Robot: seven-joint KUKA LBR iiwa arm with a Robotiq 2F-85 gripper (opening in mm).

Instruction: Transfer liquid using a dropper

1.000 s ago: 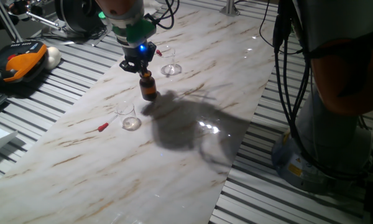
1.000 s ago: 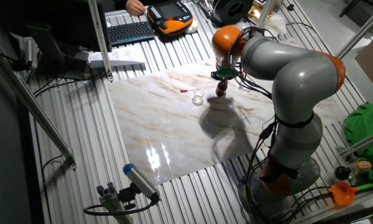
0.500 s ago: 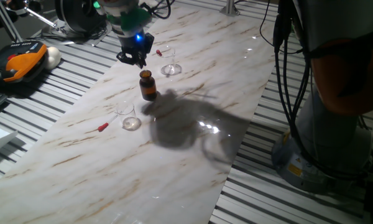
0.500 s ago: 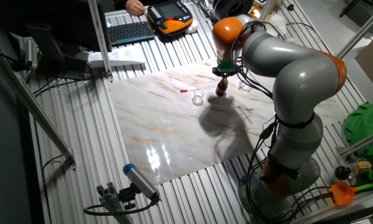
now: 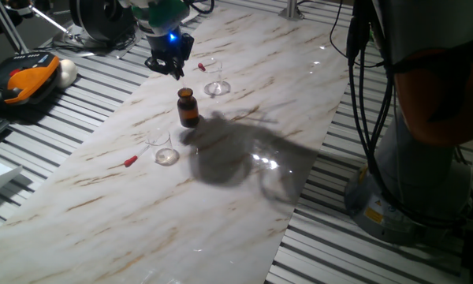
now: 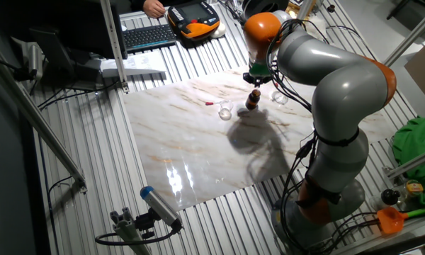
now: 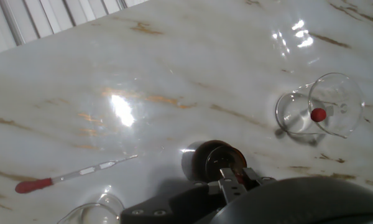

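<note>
The gripper hung above the marble bench, clear of the brown bottle, which stood upright and uncapped near the middle of the bench's far half. The gripper's fingers were nearly together; something thin was held between them, above the bottle's mouth. In the hand view the bottle appeared from above, its open mouth showing. The dropper, with its red bulb, lay flat on the bench toward the left edge, beside a small glass beaker. A second glass beaker stood beyond the bottle, toward the far edge. In the hand view a red spot showed on that beaker. The dropper lay apart from the bottle and the gripper.
</note>
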